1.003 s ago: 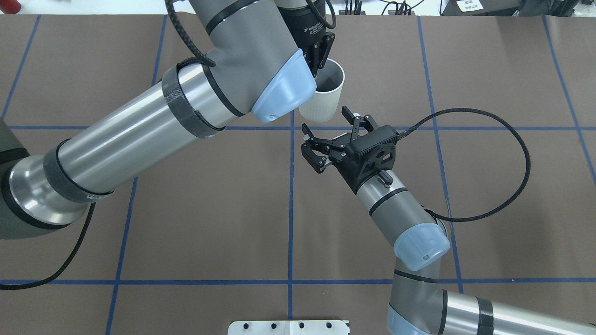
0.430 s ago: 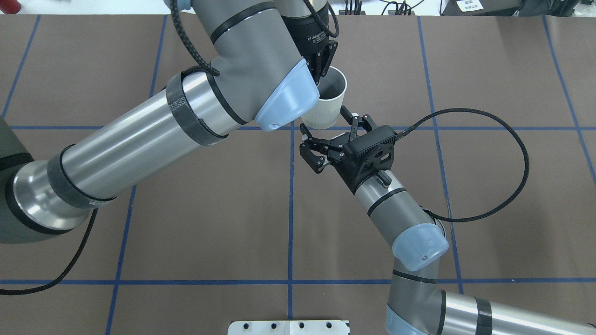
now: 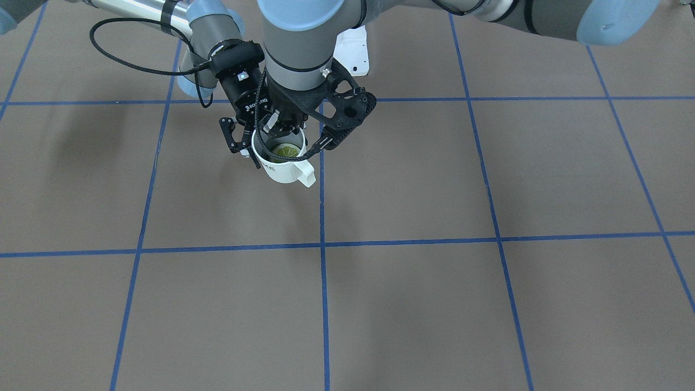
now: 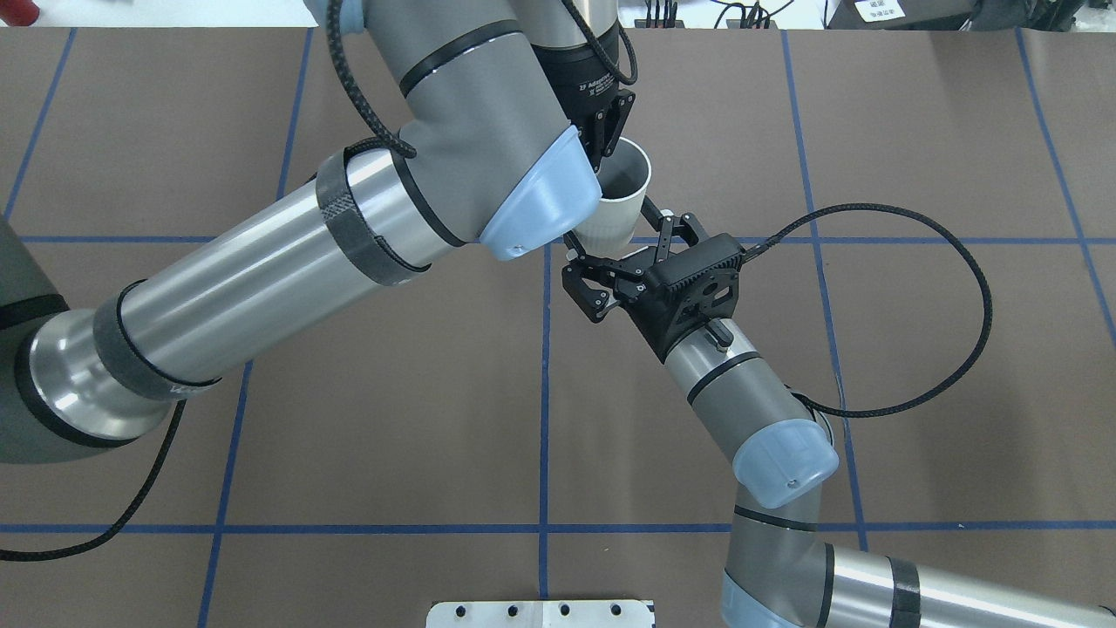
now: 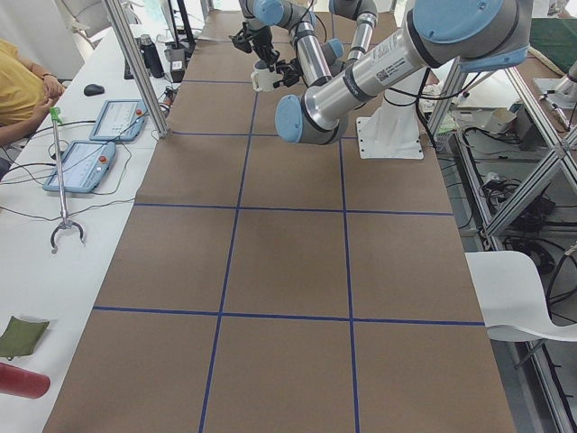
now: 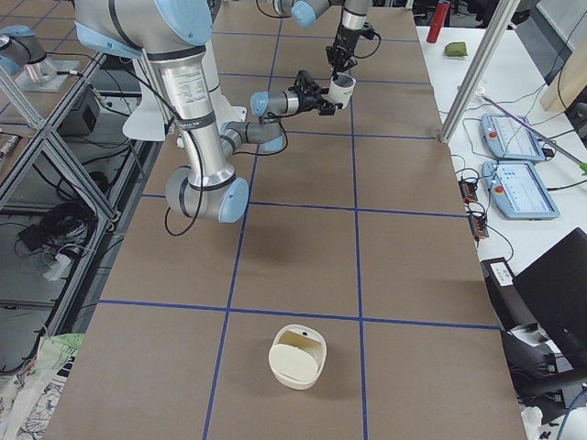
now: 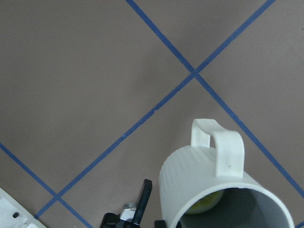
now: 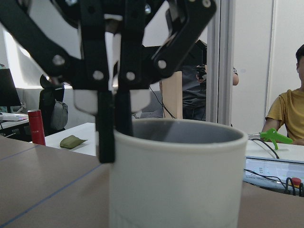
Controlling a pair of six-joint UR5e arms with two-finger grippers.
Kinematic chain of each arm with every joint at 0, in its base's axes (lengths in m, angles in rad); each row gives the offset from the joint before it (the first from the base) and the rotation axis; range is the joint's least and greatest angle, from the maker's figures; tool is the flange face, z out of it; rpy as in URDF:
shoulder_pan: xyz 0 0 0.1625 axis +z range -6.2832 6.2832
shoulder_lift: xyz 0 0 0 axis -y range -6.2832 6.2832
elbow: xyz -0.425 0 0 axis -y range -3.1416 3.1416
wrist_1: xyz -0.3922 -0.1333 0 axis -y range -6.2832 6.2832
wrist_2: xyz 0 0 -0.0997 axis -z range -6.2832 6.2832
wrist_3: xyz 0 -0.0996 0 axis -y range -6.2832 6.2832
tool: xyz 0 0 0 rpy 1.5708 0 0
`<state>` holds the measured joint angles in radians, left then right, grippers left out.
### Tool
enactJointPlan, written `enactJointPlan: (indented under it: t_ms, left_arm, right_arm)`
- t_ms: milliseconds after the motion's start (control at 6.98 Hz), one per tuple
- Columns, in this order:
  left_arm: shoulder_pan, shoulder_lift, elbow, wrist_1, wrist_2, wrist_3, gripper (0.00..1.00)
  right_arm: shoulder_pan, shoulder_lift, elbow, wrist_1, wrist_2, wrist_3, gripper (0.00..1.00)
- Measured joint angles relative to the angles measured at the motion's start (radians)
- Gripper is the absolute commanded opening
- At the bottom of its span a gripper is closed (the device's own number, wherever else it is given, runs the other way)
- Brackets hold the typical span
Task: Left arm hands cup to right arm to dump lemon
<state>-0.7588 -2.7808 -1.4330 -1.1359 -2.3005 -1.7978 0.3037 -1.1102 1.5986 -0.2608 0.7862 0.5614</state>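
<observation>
The off-white cup (image 4: 617, 216) hangs upright above the table, its handle (image 3: 304, 172) toward the far side. My left gripper (image 4: 608, 155) is shut on the cup's rim from above; the right wrist view shows its fingers (image 8: 113, 99) pinching the wall. The yellow-green lemon (image 3: 283, 152) lies inside the cup and also shows in the left wrist view (image 7: 207, 205). My right gripper (image 4: 613, 250) is open, level with the cup's lower body, one finger on each side of it. I cannot tell whether the fingers touch it.
A white lidded container (image 6: 297, 356) stands on the brown mat far toward the robot's right end. A white base plate (image 4: 540, 613) sits at the near edge. Operator desks with tablets (image 6: 514, 137) and a seated person (image 5: 18, 99) line the far side.
The left arm has carried the cup toward the right gripper, and the right gripper has stayed still. The cup's lower body now sits between the open right fingers.
</observation>
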Motion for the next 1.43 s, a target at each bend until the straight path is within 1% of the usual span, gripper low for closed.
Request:
enactJointPlan:
  t_ms: [860,1003,1147,1290,1434]
  left_arm:
    - [0.011,-0.002,-0.008,0.000,-0.001,0.000,0.00]
    - [0.013,-0.002,-0.008,0.000,-0.001,0.000,0.00]
    - [0.014,-0.002,-0.009,0.000,-0.001,0.000,0.00]
    - [0.016,-0.001,-0.012,0.000,-0.001,0.000,0.27]
    - [0.017,0.000,-0.015,0.000,0.000,0.000,0.99]
  right_arm:
    - [-0.002,0.000,0.001,0.010,-0.002,0.000,0.98]
    - [-0.002,0.000,0.000,0.012,-0.002,0.000,0.93]
    - [-0.003,0.000,0.000,0.014,-0.002,0.000,0.80]
    - [-0.003,-0.001,0.000,0.015,-0.001,0.000,0.63]
    - [-0.003,-0.001,0.000,0.015,-0.001,0.001,0.47]
